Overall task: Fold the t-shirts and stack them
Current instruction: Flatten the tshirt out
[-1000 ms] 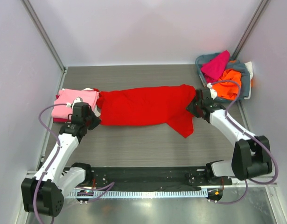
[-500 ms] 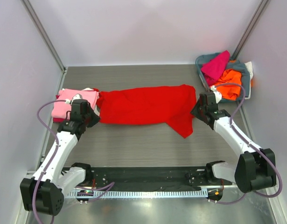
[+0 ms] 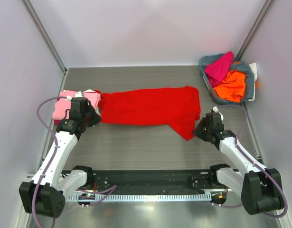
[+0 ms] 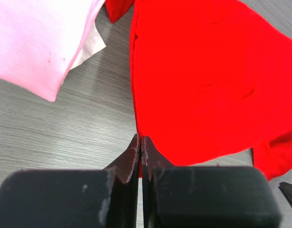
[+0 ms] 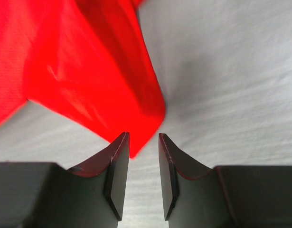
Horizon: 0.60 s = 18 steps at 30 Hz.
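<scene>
Left gripper (image 4: 139,138) is shut by the red t-shirt (image 4: 202,80) edge; right gripper (image 5: 144,136) stands part-open, empty.

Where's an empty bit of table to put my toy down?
Two bare strips of table: one between the red t-shirt and the back wall, a wider one between it and the arms' bases. Crowded: left end by the pink stack, and the far right corner with the basket.
</scene>
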{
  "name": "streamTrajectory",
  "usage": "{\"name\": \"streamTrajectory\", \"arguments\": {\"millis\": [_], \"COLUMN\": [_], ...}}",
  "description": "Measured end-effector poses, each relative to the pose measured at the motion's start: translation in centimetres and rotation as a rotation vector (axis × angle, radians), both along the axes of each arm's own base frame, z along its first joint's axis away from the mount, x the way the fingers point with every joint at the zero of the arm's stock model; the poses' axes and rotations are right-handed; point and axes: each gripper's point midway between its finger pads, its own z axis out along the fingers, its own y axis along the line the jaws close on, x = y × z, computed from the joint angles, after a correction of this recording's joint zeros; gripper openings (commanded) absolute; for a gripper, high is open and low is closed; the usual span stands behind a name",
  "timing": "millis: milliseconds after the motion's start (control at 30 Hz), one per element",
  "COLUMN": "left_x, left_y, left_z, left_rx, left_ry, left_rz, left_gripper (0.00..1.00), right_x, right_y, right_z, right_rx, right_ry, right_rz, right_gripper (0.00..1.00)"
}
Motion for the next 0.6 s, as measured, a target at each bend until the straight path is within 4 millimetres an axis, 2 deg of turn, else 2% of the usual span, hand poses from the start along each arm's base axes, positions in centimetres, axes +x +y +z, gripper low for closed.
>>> {"name": "streamTrajectory", "arguments": {"millis": [100, 233, 433, 600], "left_x": [0.0, -0.1, -0.3, -0.7], "left_y": [-0.1, 0.1, 0.3, 0.4], "left_z": [0.3, 0.5, 0.5, 0.2], "left_rx": [0.019, 0.056, 0.087, 0.101], "left_ry": [0.009, 0.024, 0.027, 0.027], "left_rz": [-0.029, -0.064, -0.092, -0.106], "left_gripper": [0.0, 0.0, 0.0, 0.0], "right_x": [-1.4, -1.8, -1.3, 0.2], "right_y": [0.6, 0.9, 1.0, 1.0], "right_z": [-1.1, -1.6, -2.8, -2.9], "right_rx": [0.028, 0.047, 0.054, 0.051], "right_ry": [0.029, 0.039, 0.069, 0.039], "right_rz": [0.01, 0.005, -0.017, -0.045], "right_gripper": [0.41, 0.41, 0.4, 0.35]}}
